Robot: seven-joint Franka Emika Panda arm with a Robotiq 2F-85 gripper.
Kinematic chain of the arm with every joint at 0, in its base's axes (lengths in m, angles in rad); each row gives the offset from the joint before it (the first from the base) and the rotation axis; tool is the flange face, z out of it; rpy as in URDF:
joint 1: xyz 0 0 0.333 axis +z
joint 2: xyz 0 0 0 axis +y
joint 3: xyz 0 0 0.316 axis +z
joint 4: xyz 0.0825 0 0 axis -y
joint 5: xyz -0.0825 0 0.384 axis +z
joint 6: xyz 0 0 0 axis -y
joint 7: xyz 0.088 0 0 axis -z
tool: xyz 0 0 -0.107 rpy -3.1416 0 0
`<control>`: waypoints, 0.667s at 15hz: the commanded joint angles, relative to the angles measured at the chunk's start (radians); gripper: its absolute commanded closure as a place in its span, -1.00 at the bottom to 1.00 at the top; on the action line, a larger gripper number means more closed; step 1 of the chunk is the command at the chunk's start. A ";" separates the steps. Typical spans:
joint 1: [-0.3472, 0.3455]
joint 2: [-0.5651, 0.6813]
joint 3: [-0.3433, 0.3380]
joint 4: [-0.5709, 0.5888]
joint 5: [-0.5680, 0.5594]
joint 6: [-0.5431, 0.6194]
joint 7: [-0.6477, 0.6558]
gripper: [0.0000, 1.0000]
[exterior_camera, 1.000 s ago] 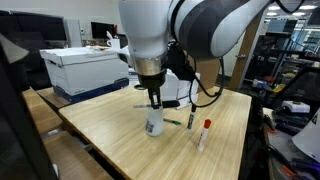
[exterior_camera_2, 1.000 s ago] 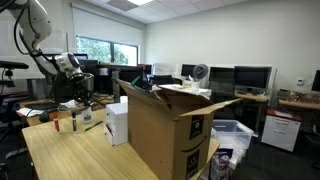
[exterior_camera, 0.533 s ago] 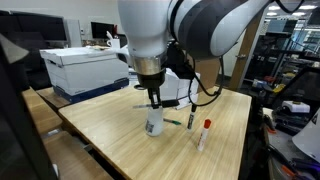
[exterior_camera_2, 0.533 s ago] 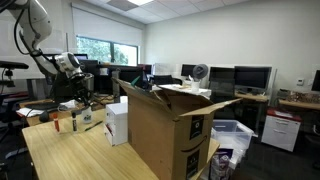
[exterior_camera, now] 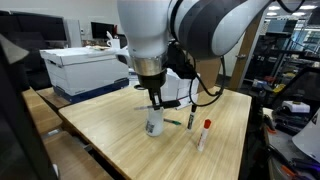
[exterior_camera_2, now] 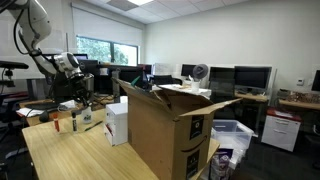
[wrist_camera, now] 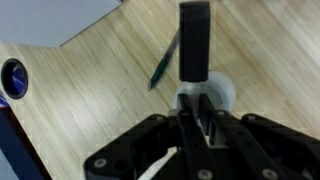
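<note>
Nothing shifts: the hand (exterior_camera: 155, 102) stays pinching a black cylindrical marker (wrist_camera: 193, 40) at the white round cup (exterior_camera: 154, 125), green pen (exterior_camera: 173, 122) at three o'clock.

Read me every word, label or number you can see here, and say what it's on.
No text can be read.
On the cardboard box: dark printed marks, too blurred to read.
On the cup: no lettering can be made out.
On the black marker in the gripper: no print shows.
</note>
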 commanded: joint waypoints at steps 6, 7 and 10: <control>-0.020 0.001 0.018 0.011 0.068 -0.038 -0.085 0.31; -0.020 0.000 0.019 0.012 0.084 -0.046 -0.093 0.28; -0.018 -0.007 0.019 0.008 0.113 -0.065 -0.100 0.15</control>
